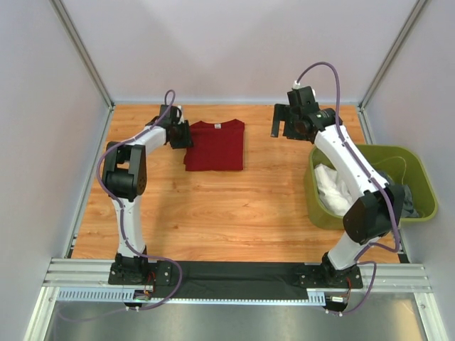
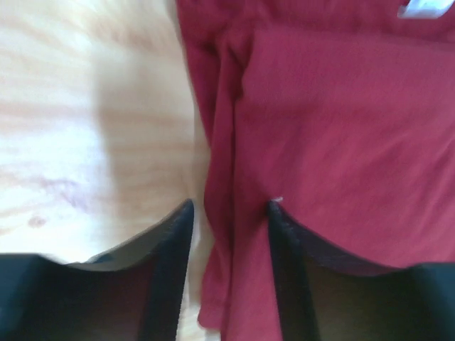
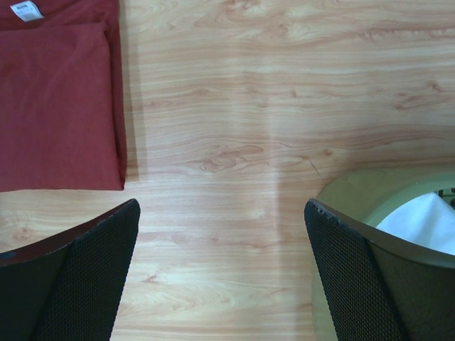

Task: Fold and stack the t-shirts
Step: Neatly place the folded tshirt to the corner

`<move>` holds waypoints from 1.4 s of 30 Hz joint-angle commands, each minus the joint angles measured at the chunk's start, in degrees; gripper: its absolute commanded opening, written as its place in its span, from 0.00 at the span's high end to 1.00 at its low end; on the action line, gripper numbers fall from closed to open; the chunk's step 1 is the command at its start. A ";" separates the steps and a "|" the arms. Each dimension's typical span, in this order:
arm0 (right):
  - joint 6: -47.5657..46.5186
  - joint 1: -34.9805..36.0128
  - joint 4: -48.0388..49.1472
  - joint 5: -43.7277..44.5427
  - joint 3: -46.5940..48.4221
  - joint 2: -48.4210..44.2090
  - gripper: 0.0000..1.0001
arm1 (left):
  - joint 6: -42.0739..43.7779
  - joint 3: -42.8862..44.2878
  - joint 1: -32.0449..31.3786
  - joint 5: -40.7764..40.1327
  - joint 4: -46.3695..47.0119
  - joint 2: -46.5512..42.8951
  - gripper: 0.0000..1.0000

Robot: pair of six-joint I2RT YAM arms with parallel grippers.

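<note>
Left fingers [image 2: 169, 270] astride one red t-shirt [image 1: 215, 145] edge; one white t-shirt [image 1: 330, 186], one tub [image 1: 321, 212].

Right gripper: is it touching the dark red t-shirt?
Apart. The top external view shows a strip of bare wooden table between the right gripper and the dark red t-shirt.

Overhead camera faces down; both wrist cameras look down closely, sharing the dark red t-shirt [image 1: 215, 145].

Tabletop [image 1: 213, 206] bare between red shirt [image 1: 215, 145] and tub [image 1: 425, 188]; tub interior seemingly crowded.
</note>
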 commanded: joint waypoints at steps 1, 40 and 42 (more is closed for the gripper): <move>0.44 -0.08 -1.37 2.21 3.30 0.62 0.00 | -0.25 3.29 -0.02 0.79 1.84 1.95 0.54; -1.14 -0.78 -7.44 9.15 26.15 23.82 0.00 | 30.93 44.51 17.74 -44.81 -16.10 23.56 1.00; -0.79 -0.87 -8.40 8.89 27.90 25.14 0.00 | 33.92 44.77 17.83 -46.93 -11.00 24.45 1.00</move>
